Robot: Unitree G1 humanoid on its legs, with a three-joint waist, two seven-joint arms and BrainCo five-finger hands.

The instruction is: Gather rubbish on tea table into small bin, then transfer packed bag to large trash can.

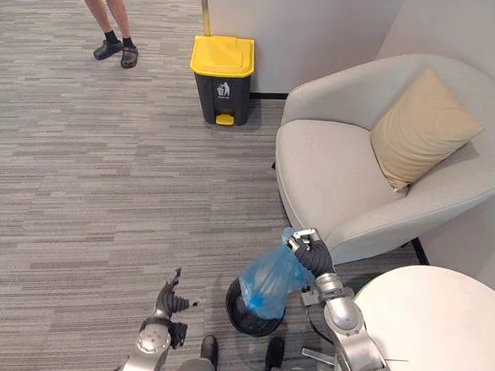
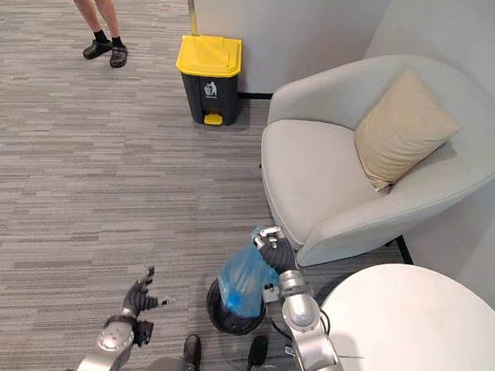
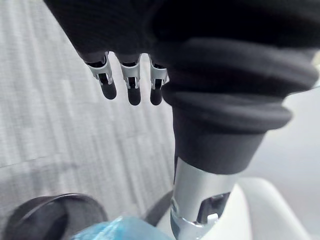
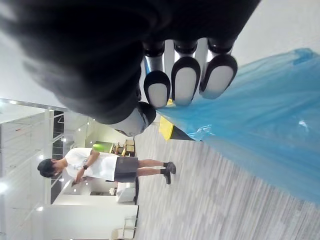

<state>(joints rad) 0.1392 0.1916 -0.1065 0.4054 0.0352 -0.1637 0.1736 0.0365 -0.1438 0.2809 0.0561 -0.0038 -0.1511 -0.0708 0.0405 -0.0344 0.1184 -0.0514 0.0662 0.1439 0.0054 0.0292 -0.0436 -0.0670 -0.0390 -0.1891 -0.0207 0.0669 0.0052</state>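
Gripping blue bag [image 1: 270,282] — right hand [image 1: 310,253] — at small bin [image 1: 240,317].

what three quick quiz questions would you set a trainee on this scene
1. True or false: the right hand is shut on the blue bag.
2. The bag's lower end is at: A) the small black bin B) a cardboard box C) a sink.
3. Fill in: the large trash can by the wall has a ____ lid.

Key: 1 true; 2 A; 3 yellow.
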